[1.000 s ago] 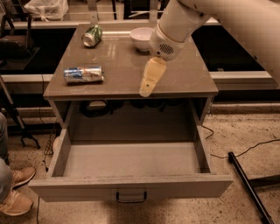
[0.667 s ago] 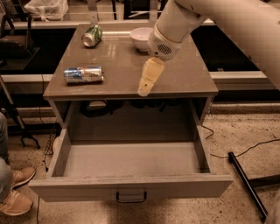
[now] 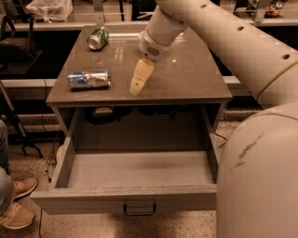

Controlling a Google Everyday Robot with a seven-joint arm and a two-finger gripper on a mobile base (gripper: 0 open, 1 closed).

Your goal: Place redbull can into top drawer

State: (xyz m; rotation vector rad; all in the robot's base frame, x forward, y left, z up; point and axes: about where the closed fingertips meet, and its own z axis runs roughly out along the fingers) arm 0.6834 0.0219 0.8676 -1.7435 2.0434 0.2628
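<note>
The redbull can lies on its side near the front left of the cabinet top. My gripper hangs just above the cabinet top, about a can's length to the right of the can and apart from it, pointing down and to the left. The top drawer is pulled fully out below, with nothing visible inside. Its front panel carries a small dark handle.
A green can lies on its side at the back left of the cabinet top. My arm fills the right side of the view. A person's shoes are on the floor at lower left. A white bag sits behind.
My gripper has moved left, closer to the redbull can. My arm now covers much more of the right side and hides the white bowl.
</note>
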